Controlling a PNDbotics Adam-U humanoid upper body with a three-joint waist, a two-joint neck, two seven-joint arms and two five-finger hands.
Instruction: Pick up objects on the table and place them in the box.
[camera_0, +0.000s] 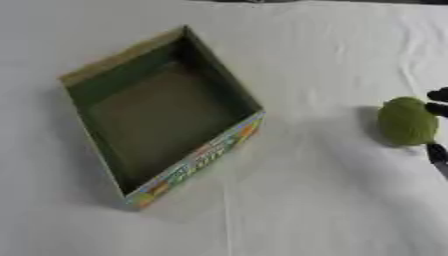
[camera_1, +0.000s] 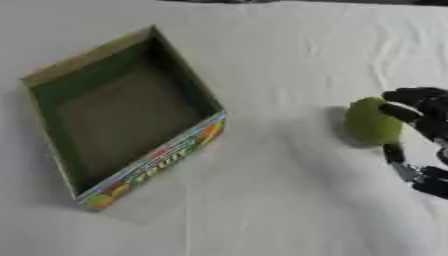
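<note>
Box (camera_0: 162, 117): open-topped cardboard box, dark green inside, brown floor, nothing showing in it. It sits askew on the desk, one corner pointing away from the robot. Its near-right wall carries a bright printed strip in many colours.

Ball (camera_1: 373, 122): a round yellow-green thing, well to the right of the box, resting on the desk. A shadow lies on the side of it facing the box.

Right hand (camera_1: 426, 116): black with silver parts, coming in at the far right, on the side of the ball away from the box. Its fingers (camera_1: 404, 114) curl over the top and right side of the ball, and a lower finger or thumb (camera_1: 395, 155) reaches under the ball's near-right side. The hand is cupped round the ball; whether the ball is lifted at all I cannot tell. In the left eye view only a few black fingertips show at the picture's edge.

Desk (camera_0: 306, 210): covered in a white cloth with soft creases, one running from beside the box's near-right wall toward the robot.

Left hand: does not show in either view.
</note>
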